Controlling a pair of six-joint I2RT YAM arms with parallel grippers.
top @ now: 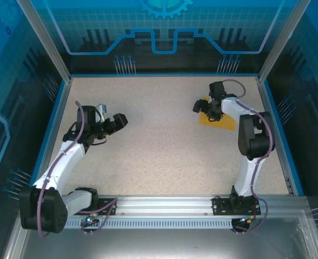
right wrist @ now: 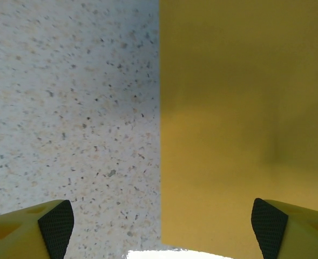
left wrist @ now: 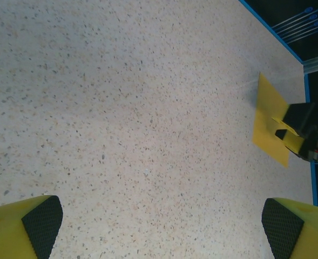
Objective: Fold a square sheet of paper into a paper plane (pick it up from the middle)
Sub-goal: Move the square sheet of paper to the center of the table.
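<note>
My left gripper (top: 120, 121) hangs released, jaws wide, over the bare table (top: 159, 156). Farther off on the right, my right gripper (right wrist: 161, 226) is spread wide too, grasping nothing, straddling one edge of the flat paper sheet (right wrist: 245, 108).

We see the left tool (left wrist: 161, 229) with its jaws spread wide, its black pads (left wrist: 42, 221) in the bottom corners and speckled desk (left wrist: 137, 108) between them. Well apart, on the right, the square sheet of paper (left wrist: 268, 121) lies flat near the desk's blue rim (left wrist: 272, 32). The right tool (left wrist: 298, 132) sits over the sheet's far side; we cannot tell whether it touches.
</note>
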